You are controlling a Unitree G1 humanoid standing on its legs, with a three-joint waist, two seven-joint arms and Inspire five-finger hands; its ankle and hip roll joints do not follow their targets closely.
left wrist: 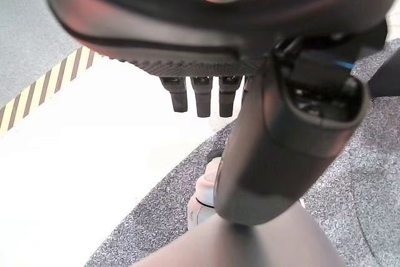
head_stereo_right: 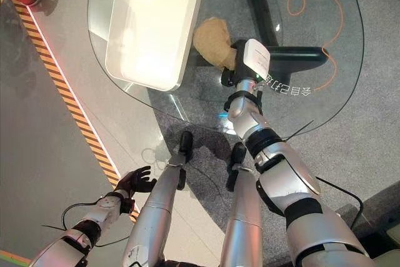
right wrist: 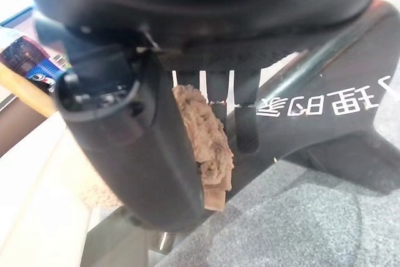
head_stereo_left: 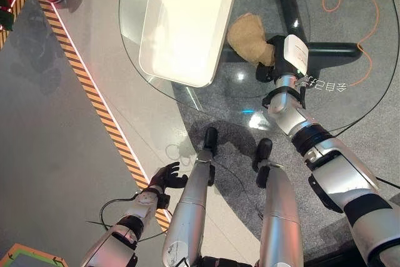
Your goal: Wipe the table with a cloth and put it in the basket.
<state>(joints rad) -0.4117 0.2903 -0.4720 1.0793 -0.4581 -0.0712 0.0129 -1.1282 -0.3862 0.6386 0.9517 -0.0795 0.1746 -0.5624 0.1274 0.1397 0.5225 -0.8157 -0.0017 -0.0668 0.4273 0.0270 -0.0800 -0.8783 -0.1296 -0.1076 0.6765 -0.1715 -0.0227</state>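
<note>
Item, my right hand (head_stereo_left: 270, 54): I am reaching it out over the glass table (head_stereo_left: 369, 85), and its fingers and thumb are curling round the near edge of the cloth (head_stereo_left: 249, 37), a tan, bunched wad; my right wrist view is showing a fold of that cloth (right wrist: 203, 136) pinched between thumb and fingers. Item, the cloth: it is held in my fingers just above the glass, trailing away from the hand toward the basket, so its longer run is pointing roughly from my palm to the basket's near corner. Item, the basket (head_stereo_left: 187, 23), a white, shallow, rectangular tray: it is standing on the same glass just beside the cloth, on the far side of it from my hand and toward my left, its long axis running away from me. Judgement: the coming move is turning on that one line, hand, then cloth, then basket; a short carry to my left and away should be bringing the cloth over the rim, and my right hand is by far the nearer. Item, my left hand (head_stereo_left: 165, 176): it is hanging at about table height, well apart from the table, fingers loosely spread and holding nothing.
</note>
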